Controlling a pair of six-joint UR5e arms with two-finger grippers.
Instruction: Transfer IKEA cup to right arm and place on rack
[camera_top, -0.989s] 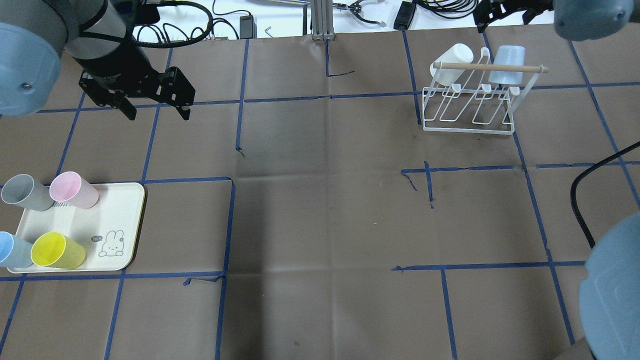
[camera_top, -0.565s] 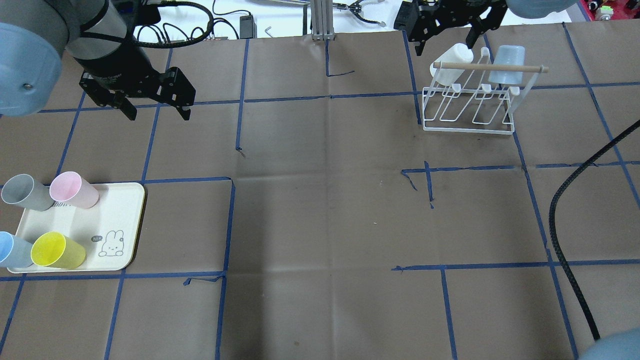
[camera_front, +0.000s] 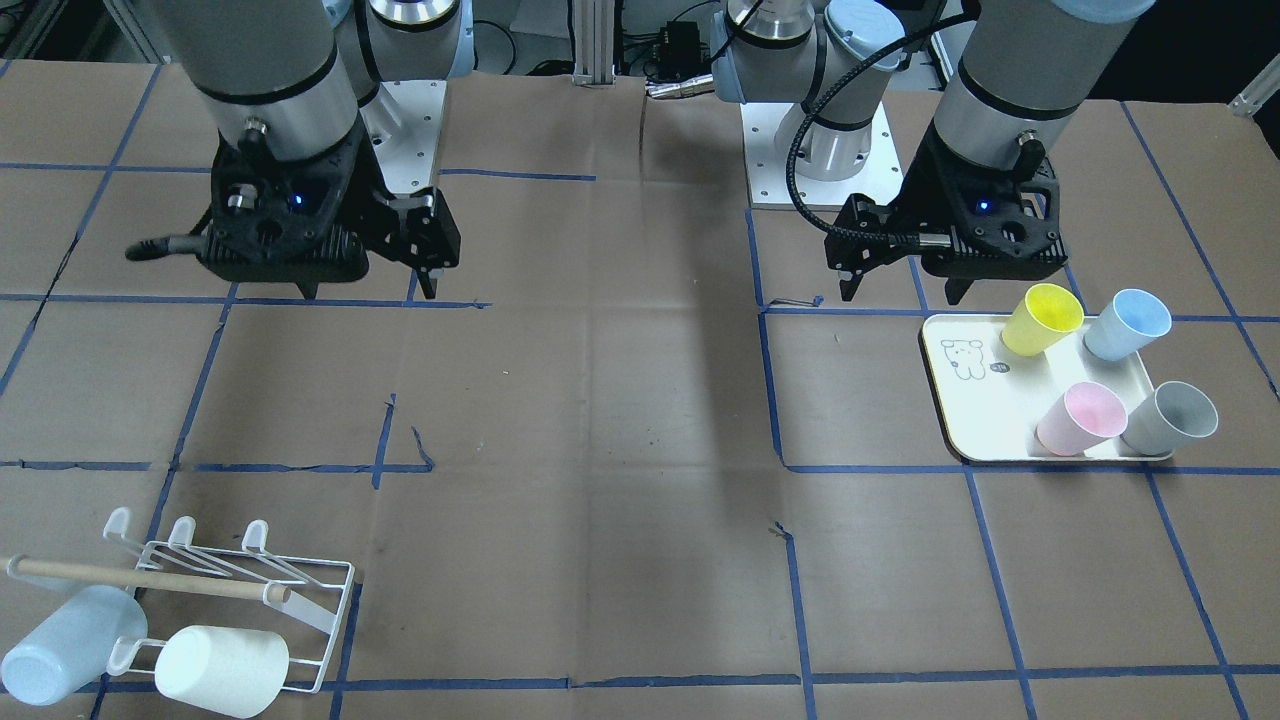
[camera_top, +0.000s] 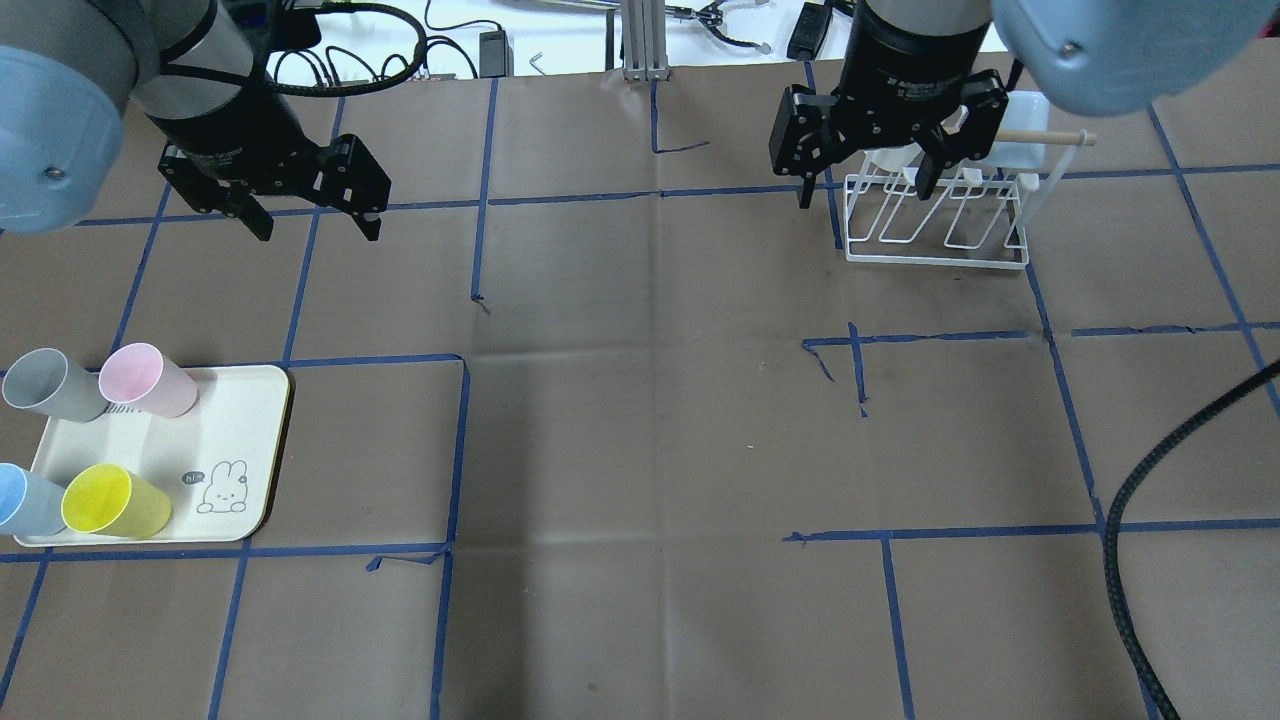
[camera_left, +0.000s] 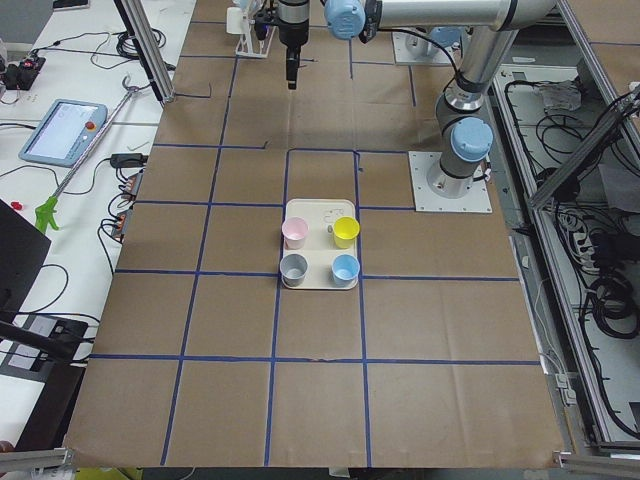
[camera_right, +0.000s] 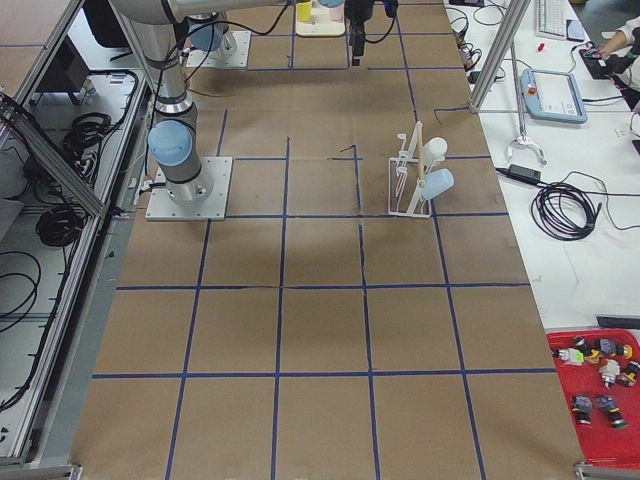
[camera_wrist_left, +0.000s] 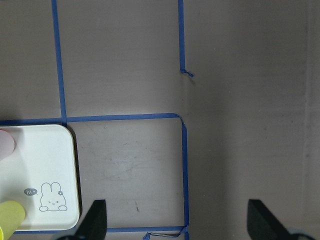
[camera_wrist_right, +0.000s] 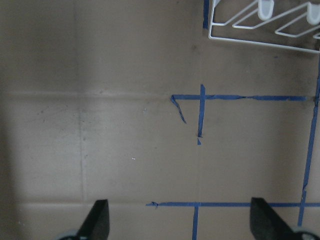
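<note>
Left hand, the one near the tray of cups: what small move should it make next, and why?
Probably shift the left hand over the tray toward a cup, perhaps the pink cup: it hangs open and empty off the tray, where four cups wait.

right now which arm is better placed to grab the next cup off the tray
Left. The left gripper hangs open and empty on the same side of the table as the tray and its cups. The right gripper, also open, is far across the table by the rack.
</note>
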